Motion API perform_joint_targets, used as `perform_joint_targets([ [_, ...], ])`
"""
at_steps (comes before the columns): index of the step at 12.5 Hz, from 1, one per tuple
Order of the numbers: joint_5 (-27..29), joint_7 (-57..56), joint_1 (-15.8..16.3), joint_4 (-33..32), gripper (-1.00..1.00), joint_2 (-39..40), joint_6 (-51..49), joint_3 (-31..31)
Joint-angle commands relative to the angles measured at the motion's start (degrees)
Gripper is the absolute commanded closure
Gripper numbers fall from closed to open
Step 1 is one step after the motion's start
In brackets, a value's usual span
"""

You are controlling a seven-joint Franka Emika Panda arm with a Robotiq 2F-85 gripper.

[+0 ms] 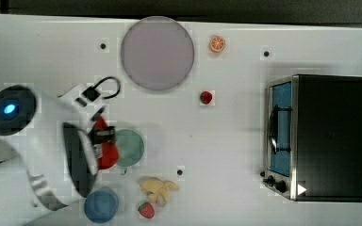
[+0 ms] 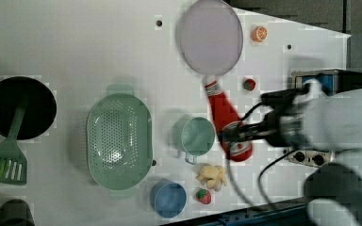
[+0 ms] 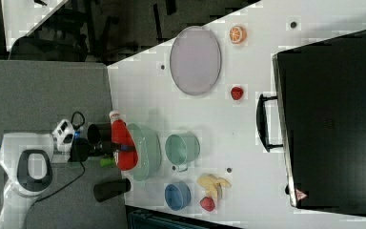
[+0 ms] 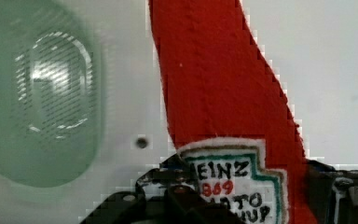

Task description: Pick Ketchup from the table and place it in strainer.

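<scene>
grey-lilac plate point(image 1: 157, 53) sat at top centre of the top view, orange slice point(image 1: 217, 44) just to its right. one strawberry point(image 1: 206, 97) lay below that, mid-frame. toaster oven point(image 1: 316, 137) filled the right side. small green bowl point(image 2: 196, 135), blue bowl point(image 2: 168, 199), banana point(image 2: 212, 176) and second strawberry point(image 2: 203, 196) clustered low in the left view; black pan point(image 2: 20, 107) and green spatula point(image 2: 4, 160) at its left edge.

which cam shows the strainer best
The left view: the strainer lies whole and unobstructed, its dotted bottom clear. In the right view the Ketchup partly covers it; the wrist view catches a blurred part.
</scene>
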Motion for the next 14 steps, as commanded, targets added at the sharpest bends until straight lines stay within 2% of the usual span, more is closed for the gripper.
perform_joint_targets([
  [1, 0.4, 14.0, 1.5, -0.1, -0.24, 1.5, 7.2, 5.3],
  [4, 0.3, 20.8, 2.4, -0.7, -0.24, 8.6, 16.9, 9.7],
  [7, -1.1, 27.8, 4.5, -1.9, -0.24, 15.7, 27.7, 10.8],
  [8, -2.5, 30.3, 5.1, -2.3, -0.32, 17.7, 30.5, 10.7],
  [11, -5.6, 33.0, 5.4, -3.1, -0.96, 21.3, 33.6, 10.5],
  [14, -5.3, 33.2, 4.8, -2.7, -1.00, 19.2, 33.5, 10.6],
])
